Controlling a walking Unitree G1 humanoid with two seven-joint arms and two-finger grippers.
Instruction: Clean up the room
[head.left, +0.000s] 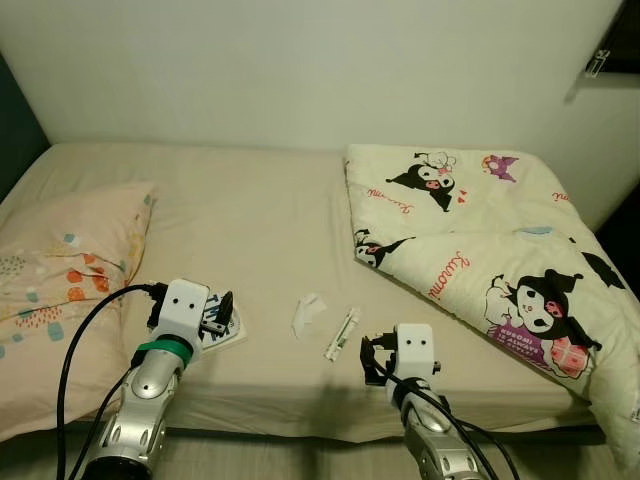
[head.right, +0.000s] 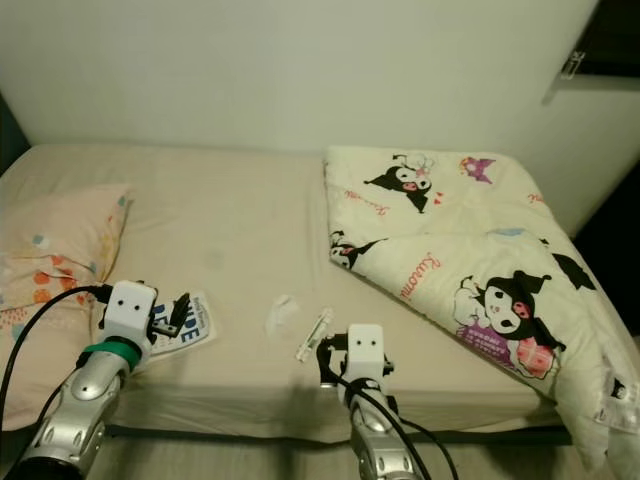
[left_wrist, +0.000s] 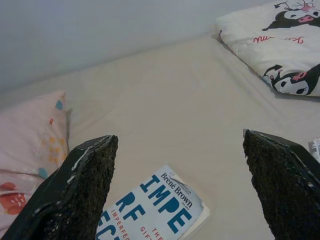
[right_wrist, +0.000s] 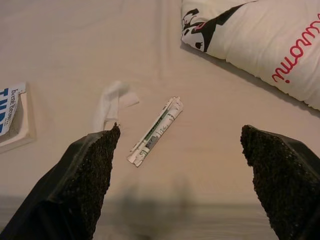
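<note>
A pillow (head.left: 60, 290) lies at the bed's (head.left: 250, 220) left edge. The left gripper (left_wrist: 180, 200) hangs wide open over a book (left_wrist: 155, 210), holding nothing. A tissue (right_wrist: 107, 102) and wrapper (right_wrist: 155, 131) lie near the front edge, under the wide-open, empty right gripper (right_wrist: 180, 185). The blanket (head.left: 480, 250) fills the right side.

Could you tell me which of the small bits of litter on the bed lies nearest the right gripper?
The long wrapper. It lies straight ahead of the open right gripper, while the crumpled tissue sits farther off, towards the book.
</note>
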